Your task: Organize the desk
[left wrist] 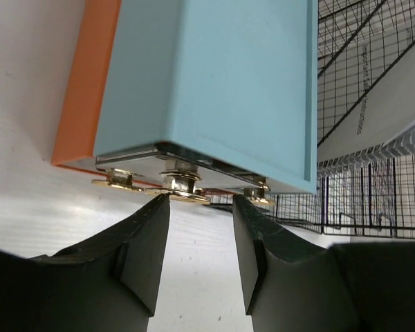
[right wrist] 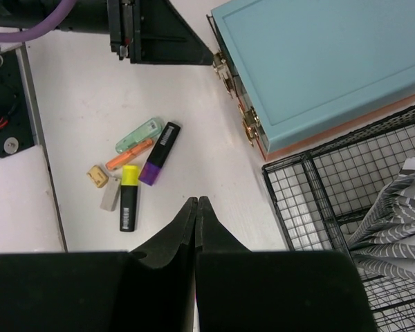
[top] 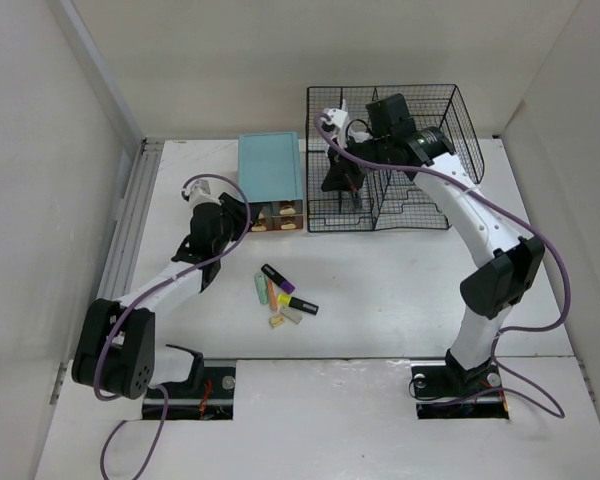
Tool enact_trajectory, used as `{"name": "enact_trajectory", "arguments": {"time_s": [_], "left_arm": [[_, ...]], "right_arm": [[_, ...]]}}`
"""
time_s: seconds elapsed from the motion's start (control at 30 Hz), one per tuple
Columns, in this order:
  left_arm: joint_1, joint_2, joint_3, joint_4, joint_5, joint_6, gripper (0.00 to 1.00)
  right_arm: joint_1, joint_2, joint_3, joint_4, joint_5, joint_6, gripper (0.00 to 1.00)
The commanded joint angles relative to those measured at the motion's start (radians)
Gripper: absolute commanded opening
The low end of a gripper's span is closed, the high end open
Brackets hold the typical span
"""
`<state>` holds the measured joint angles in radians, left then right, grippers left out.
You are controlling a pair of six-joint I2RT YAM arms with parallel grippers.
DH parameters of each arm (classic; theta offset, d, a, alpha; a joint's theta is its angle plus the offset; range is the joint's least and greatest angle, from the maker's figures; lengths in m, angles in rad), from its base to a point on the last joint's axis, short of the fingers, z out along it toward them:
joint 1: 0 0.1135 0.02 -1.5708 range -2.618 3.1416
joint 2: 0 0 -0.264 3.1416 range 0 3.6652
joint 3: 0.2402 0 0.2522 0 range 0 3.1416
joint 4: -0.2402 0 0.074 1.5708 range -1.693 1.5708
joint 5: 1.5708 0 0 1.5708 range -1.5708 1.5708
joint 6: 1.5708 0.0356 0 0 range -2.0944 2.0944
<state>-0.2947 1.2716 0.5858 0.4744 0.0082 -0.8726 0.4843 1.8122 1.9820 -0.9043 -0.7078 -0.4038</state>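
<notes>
Rail (top: 128,220): running along the left edge of the bench (top: 410,290), from the near side to the far wall.

Left tool (left wrist: 200,207): standing narrowly parted and holding nothing. Its tips are pointing at the front of the drawer box (left wrist: 214,83), just short of the brass knobs (left wrist: 183,185). I cannot tell whether the left fingertip is touching a knob.

Drawer box: teal, sitting on an orange base (left wrist: 83,90) towards the far edge of the bench. Its knobbed front is facing the arms.

Open room, left: bare bench is showing between the rail and the drawer box, with the left arm lying across it.

Markers (top: 283,298): lying in a loose cluster at mid-bench, near the front of the drawer box but apart from it. In the right wrist view a purple-capped one (right wrist: 159,153) is lying touching a yellow-capped one (right wrist: 128,197). Green, orange and two short pale pieces are lying just beside them.

Wire rack (top: 460,110): black, standing just beside the right side of the drawer box. Grey striped sheets (right wrist: 401,221) are standing inside it.

Right tool (right wrist: 196,202): pressed fully together and gripping nothing. It is hanging above the bench at the near left corner of the wire rack.

Open room, right: bare bench is stretching from the markers to the right edge, in front of the wire rack.
</notes>
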Motion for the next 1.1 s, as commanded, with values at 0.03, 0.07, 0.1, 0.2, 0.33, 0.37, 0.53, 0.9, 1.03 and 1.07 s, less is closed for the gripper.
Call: {"name": "enact_trajectory", "arguments": {"time_s": [0.03,0.07,0.1,0.2,0.33,0.37,0.53,0.9,1.03,1.07], "left_arm": [[0.040,0.035,0.046,0.095,0.024,0.011,0.39],[0.040,0.044,0.055,0.095,0.024,0.011,0.39],[0.040,0.057,0.065,0.095,0.024,0.011,0.37],[0.049,0.075,0.065,0.104,0.044,0.011,0.37],[0.031,0.025,0.014,0.104,0.065,0.011,0.36],[0.022,-0.032,-0.007,0.104,0.065,0.020,0.38],[-0.049,-0.130,-0.112,0.104,0.096,0.020,0.57],[-0.049,0.109,-0.032,0.320,0.275,-0.081,0.46],[-0.040,0.187,-0.007,0.382,0.286,-0.103,0.45],[-0.040,0.207,0.005,0.391,0.295,-0.103,0.45]], "right_arm": [[-0.018,-0.053,-0.008,0.051,-0.035,-0.026,0.00],[-0.018,-0.062,-0.008,0.051,-0.035,-0.026,0.00],[-0.027,-0.062,-0.018,0.051,-0.044,-0.026,0.00],[-0.027,-0.062,-0.038,0.051,-0.044,-0.035,0.00],[-0.001,-0.071,-0.038,0.044,0.020,-0.078,0.25],[0.013,-0.071,-0.051,0.035,0.075,-0.089,0.36],[0.108,-0.105,-0.120,0.108,0.224,-0.099,0.54],[0.048,-0.105,-0.127,0.128,0.143,-0.037,0.45],[0.022,-0.126,-0.149,0.148,0.111,-0.036,0.44],[0.013,-0.126,-0.158,0.148,0.102,-0.027,0.44]]}}
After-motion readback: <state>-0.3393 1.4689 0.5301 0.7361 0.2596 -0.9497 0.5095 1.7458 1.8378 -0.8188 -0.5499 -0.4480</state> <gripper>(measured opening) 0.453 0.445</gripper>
